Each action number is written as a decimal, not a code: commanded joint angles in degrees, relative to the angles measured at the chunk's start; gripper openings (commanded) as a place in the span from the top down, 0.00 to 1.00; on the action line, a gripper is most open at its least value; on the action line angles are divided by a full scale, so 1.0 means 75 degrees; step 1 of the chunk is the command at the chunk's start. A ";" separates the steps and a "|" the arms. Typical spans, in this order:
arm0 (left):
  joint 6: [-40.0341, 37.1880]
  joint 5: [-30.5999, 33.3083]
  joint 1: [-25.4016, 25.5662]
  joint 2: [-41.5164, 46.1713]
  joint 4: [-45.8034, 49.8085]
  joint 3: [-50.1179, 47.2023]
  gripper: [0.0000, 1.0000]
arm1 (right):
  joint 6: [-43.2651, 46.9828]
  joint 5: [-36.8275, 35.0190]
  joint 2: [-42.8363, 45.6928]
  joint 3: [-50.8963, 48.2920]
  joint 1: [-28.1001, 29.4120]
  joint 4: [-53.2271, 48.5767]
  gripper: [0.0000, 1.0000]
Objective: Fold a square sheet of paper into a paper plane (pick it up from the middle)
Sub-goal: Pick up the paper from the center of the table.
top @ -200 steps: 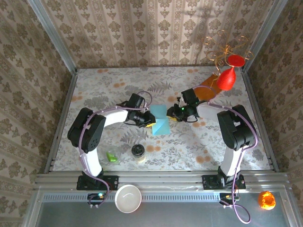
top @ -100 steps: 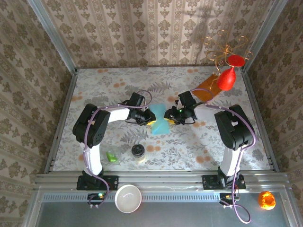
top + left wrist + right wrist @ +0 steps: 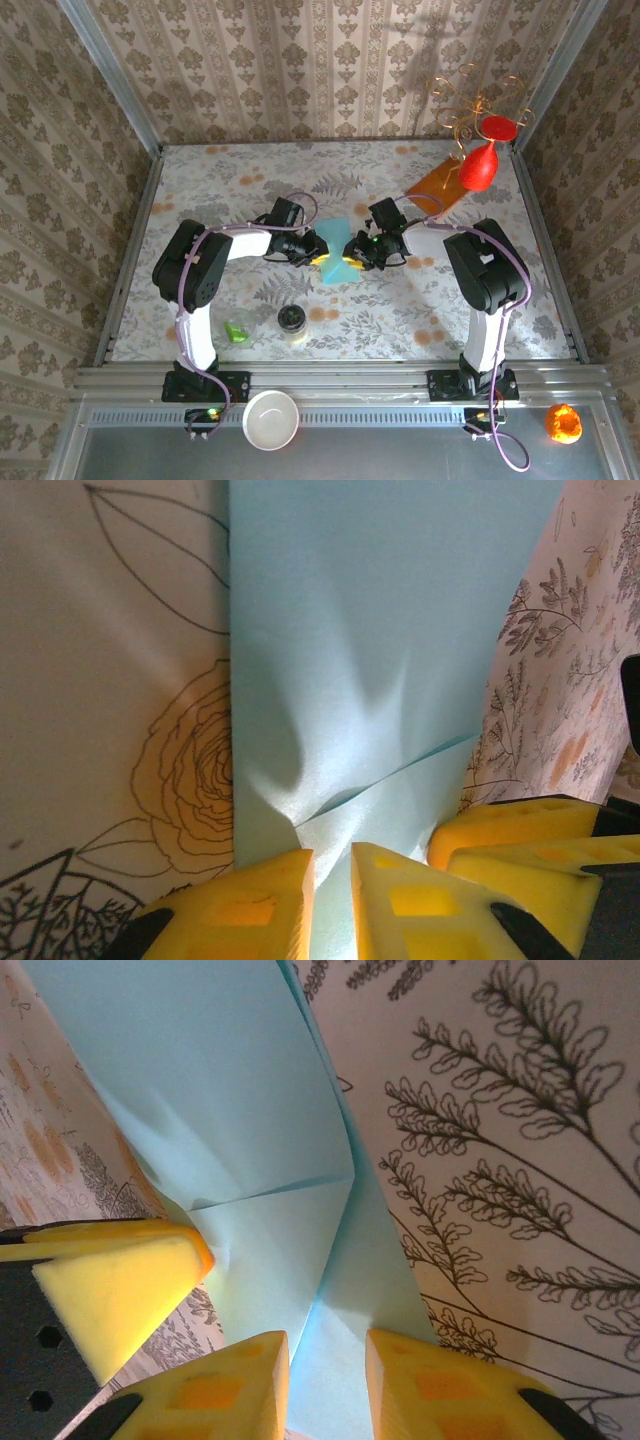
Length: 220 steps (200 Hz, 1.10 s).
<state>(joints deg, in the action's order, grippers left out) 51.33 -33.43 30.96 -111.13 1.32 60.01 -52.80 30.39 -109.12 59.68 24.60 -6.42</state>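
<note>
The square sheet of paper is light blue, partly folded and buckled, and lies mid-table between both grippers. My left gripper comes at it from the left. In the left wrist view its yellow fingers stand slightly open over the sheet, and creases spread out at the left gripper. My right gripper reaches in from the right. In the right wrist view the right gripper is closing, its fingers straddling the sheet and a folded flap. The two grippers almost touch.
An orange-brown sheet lies at the back right under a red glass-shaped object and a gold wire stand. A dark-lidded jar and a small green item sit near the front. A white bowl rests off the table.
Both grippers have drawn closer together over the blue sheet. The right one moved left onto it, and the sheet has buckled and looks narrower from above.
</note>
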 commanded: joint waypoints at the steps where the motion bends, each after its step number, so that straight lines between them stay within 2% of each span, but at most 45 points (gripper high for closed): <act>1: 0.0222 0.0195 -0.0038 -0.0180 0.0242 -0.0302 0.80 | -0.0156 0.0031 -0.0260 0.0198 0.0083 -0.0060 0.72; 58: 0.0375 0.0014 -0.0097 -0.0195 -0.0002 -0.0429 0.79 | -0.0234 0.0091 -0.0210 0.0258 0.0072 0.0104 0.74; 100: 0.0351 0.0032 -0.0132 -0.0200 0.0017 -0.0478 0.79 | -0.0119 -0.0221 0.0252 0.0035 -0.0022 0.0105 0.72; 158: 0.0364 0.0027 -0.0144 -0.0182 0.0017 -0.0489 0.79 | -0.0262 -0.0219 -0.0002 0.0085 -0.0019 0.0240 0.69; 220: 0.0375 -0.0065 -0.0144 -0.0241 -0.0022 -0.0454 0.80 | -0.0144 -0.0050 -0.0383 0.0353 -0.0009 0.0160 0.73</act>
<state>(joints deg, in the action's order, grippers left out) 53.19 -35.42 30.22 -111.04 -1.80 58.46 -54.22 30.17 -110.43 61.06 24.64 -4.49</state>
